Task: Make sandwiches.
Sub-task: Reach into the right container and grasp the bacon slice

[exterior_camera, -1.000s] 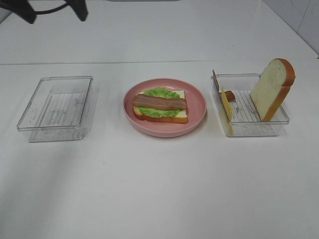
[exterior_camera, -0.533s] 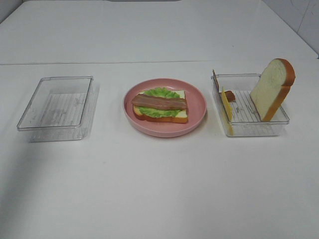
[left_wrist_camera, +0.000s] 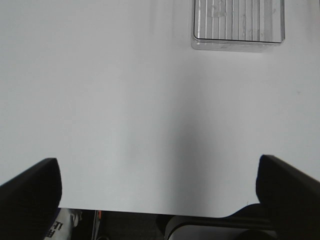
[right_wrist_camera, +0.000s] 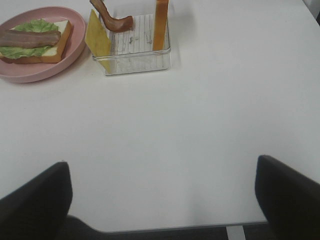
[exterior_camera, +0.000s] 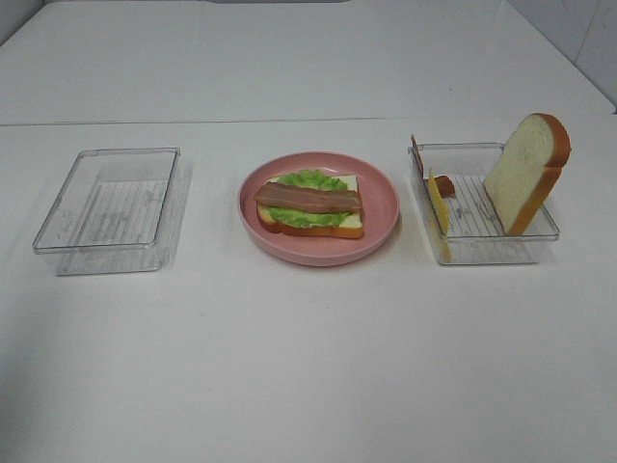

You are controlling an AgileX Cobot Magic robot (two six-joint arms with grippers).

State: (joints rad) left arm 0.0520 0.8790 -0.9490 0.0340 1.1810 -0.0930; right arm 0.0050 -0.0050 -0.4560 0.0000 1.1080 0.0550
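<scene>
A: What is different from a second ago?
B: The dark arm that showed in the upper left of the high view has gone from it. Only the table (exterior_camera: 308, 367) and the food remain, and none of the food has shifted.
A: And the grippers?
B: The left gripper (left_wrist_camera: 160, 192) hangs over bare table, jaws wide apart and holding nothing. The empty left tray (exterior_camera: 111, 207) sits at the upper right of its wrist view. The right gripper (right_wrist_camera: 162, 197) is also empty, jaws apart, well short of the food.
A: Where is the sandwich (exterior_camera: 289, 220)?
B: It is half built at the centre of the frame, on the pink plate (exterior_camera: 381, 227). The bottom bread slice (exterior_camera: 342, 229) carries lettuce (exterior_camera: 310, 179) with one bacon strip (exterior_camera: 308, 199) across the top. The cheese slice (exterior_camera: 439, 204) stands on edge at the left wall of the right tray (exterior_camera: 482, 249); whether inside or outside the clear wall is hard to tell. A second bacon strip (exterior_camera: 443, 185) lies behind it, and the top bread slice (exterior_camera: 525, 169) leans at the tray's right side.
A: So what does the withdrawal mean?
B: Probably a pause between placements. The remaining pieces lie on the right arm's side.
A: And the surroundings?
B: The table is plain, glossy white with a faint seam across the upper frame. A pale tiled wall (exterior_camera: 600, 39) fills the upper right corner.
</scene>
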